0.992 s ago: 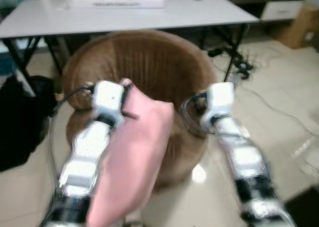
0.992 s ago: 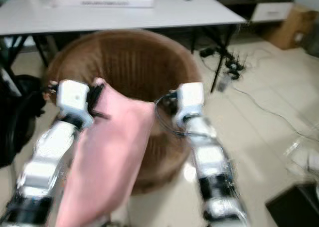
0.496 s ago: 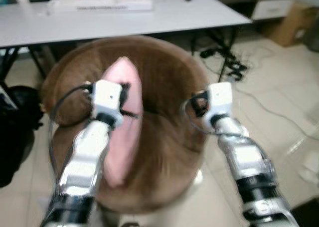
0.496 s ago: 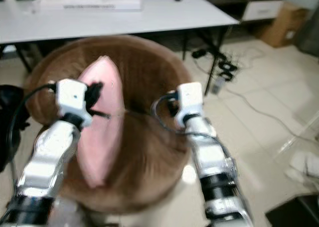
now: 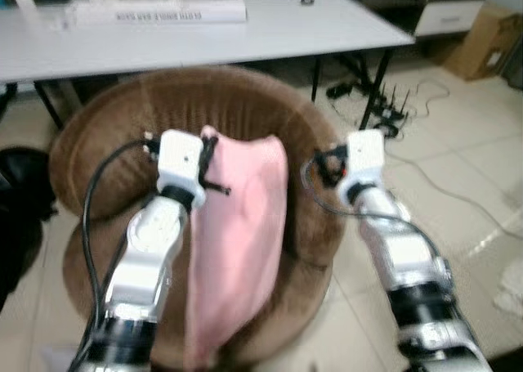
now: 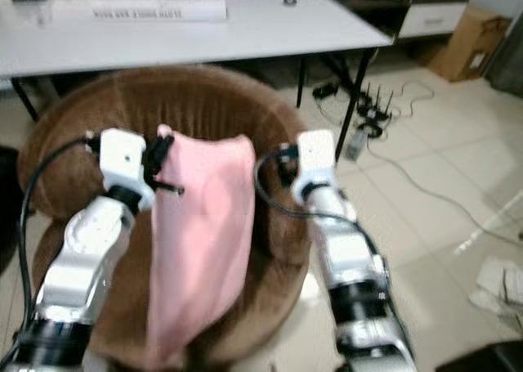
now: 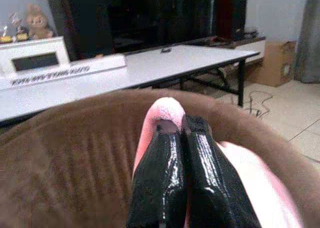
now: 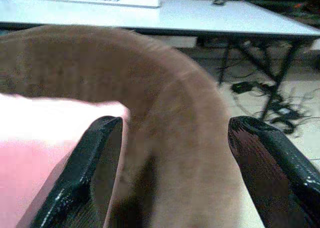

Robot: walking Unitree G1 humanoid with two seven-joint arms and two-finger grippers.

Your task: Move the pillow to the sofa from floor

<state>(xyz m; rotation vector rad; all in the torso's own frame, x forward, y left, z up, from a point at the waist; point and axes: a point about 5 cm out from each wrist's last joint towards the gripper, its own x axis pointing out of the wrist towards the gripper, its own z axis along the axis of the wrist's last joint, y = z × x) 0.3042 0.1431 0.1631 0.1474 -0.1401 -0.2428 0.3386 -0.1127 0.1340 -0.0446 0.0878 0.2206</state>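
Left eye view: a pink pillow [image 5: 241, 241] hangs at centre frame over the seat of a round brown sofa chair [image 5: 122, 143], its upper corner clamped in the left claw [image 5: 208, 155], which sits left of centre. The right claw [image 5: 325, 163] hovers right of centre above the chair's rim, beside the pillow's far edge. A white worktop [image 5: 270, 24] runs across the top of the frame, with a long white box [image 5: 155, 12] lying on it; cables [image 5: 384, 110] trail over the tiled floor [image 5: 466, 168] at upper right.

Right eye view: the same scene, with a cardboard box [image 6: 462, 41] at the upper right edge.

Left wrist view: the two black fingers [image 7: 165, 183] are pressed together on the pillow's pink corner [image 7: 162, 110] at centre frame, the chair's brown back curving behind.

Right wrist view: the fingers [image 8: 95, 163] stand wide apart, straddling the chair's brown rim [image 8: 185, 123], with pink pillow fabric at the lower left beside one finger.
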